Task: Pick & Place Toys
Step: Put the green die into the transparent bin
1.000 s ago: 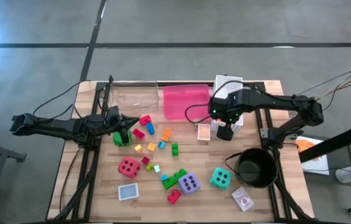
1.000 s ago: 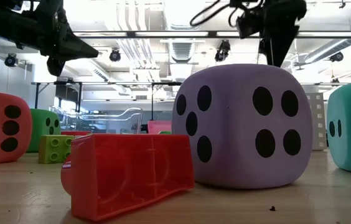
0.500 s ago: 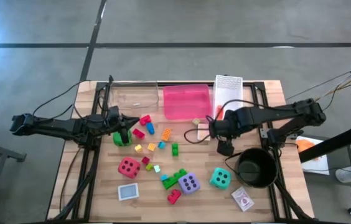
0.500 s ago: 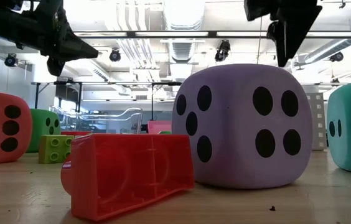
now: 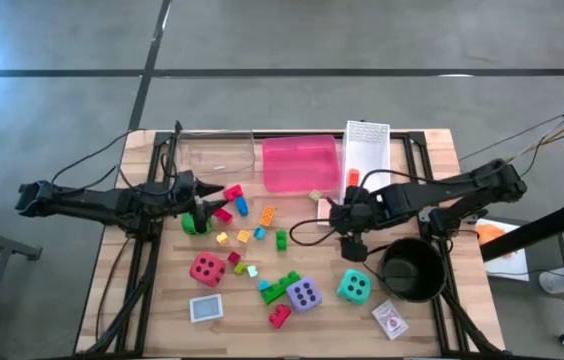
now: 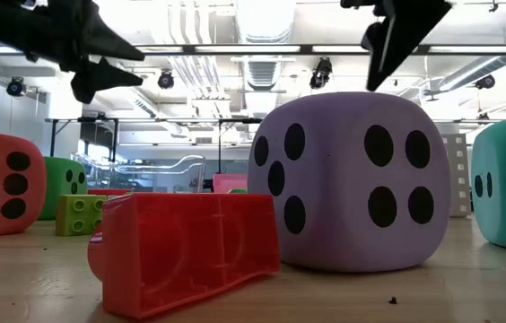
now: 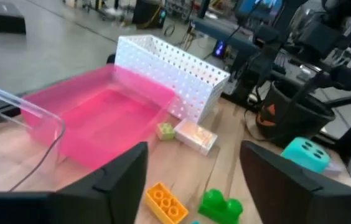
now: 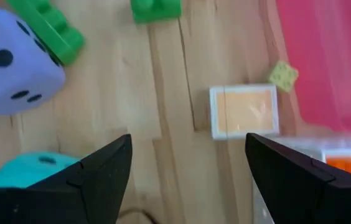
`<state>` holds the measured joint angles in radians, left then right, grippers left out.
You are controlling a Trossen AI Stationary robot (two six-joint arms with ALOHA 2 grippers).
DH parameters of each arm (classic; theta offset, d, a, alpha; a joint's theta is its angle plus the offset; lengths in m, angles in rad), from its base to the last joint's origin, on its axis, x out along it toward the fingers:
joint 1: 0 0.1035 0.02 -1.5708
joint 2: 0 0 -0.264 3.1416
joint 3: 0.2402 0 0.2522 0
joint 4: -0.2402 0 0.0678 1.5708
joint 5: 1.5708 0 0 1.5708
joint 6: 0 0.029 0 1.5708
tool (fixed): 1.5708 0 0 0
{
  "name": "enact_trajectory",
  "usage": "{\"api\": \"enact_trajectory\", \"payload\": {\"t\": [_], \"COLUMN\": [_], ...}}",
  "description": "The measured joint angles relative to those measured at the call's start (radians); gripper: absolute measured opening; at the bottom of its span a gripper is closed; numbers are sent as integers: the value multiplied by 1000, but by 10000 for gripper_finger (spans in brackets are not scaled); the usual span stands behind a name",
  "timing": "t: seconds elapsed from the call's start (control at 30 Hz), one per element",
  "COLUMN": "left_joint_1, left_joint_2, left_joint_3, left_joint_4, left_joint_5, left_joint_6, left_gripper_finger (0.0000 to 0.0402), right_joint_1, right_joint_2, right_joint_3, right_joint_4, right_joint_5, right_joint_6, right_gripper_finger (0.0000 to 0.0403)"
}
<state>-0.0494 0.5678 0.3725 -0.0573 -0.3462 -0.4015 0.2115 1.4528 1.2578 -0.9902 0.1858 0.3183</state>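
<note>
black right gripper (image 5: 352,243) now hangs over bare wood between the orange card pack (image 5: 327,211) and the teal die (image 5: 353,286); a second ago it stood by the white mesh basket (image 5: 367,133), so the arm has swung inward and toward the front edge. its jaws stand wide with nothing between them, as the right wrist view confirms. this shift suggests a fresh pick is being set up, probably on the teal die or the card pack, though which one cannot be told.

the left gripper (image 5: 200,196) has stayed in place and only opened, still partly covering the green die (image 5: 197,222) from above; its jaws are parted and empty too.

toys remain scattered on the table (image 5: 142,290): red die (image 5: 206,269), purple die (image 5: 304,294), small bricks (image 5: 262,232) between them, and further card packs (image 5: 206,308) near the front. the pink tray (image 5: 298,164) looks empty, a small yellow-green cube (image 5: 315,196) lying just outside it. the black pot (image 5: 411,270) stands beside the right arm.
</note>
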Motion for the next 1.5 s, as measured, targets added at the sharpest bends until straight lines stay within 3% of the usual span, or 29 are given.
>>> {"api": "enact_trajectory", "payload": {"t": [0.3,0.47,0.63,0.8,1.1,1.3,1.5], "left_joint_1": [-3,-7,-20,-11,22,75,87], "left_joint_2": [134,246,345,403,409,409,410], "left_joint_3": [305,392,400,401,401,401,399], "left_joint_4": [-545,-761,-831,-952,-1107,-1114,-1116], "left_joint_5": [2,40,140,138,100,110,160], "left_joint_6": [-132,-216,-245,-480,-711,-705,-535], "left_gripper_finger": [302,302,302,302,302,302,303], "right_joint_1": [0,0,0,2,6,10,14], "right_joint_2": [0,2,2,2,2,2,2], "right_joint_3": [-168,-264,-341,-386,-413,-414,-415], "right_joint_4": [442,650,768,841,900,900,894], "right_joint_5": [1,1,1,1,1,1,0], "right_joint_6": [-33,-39,-12,20,19,14,3], "right_gripper_finger": [306,306,306,306,306,306,306]}}
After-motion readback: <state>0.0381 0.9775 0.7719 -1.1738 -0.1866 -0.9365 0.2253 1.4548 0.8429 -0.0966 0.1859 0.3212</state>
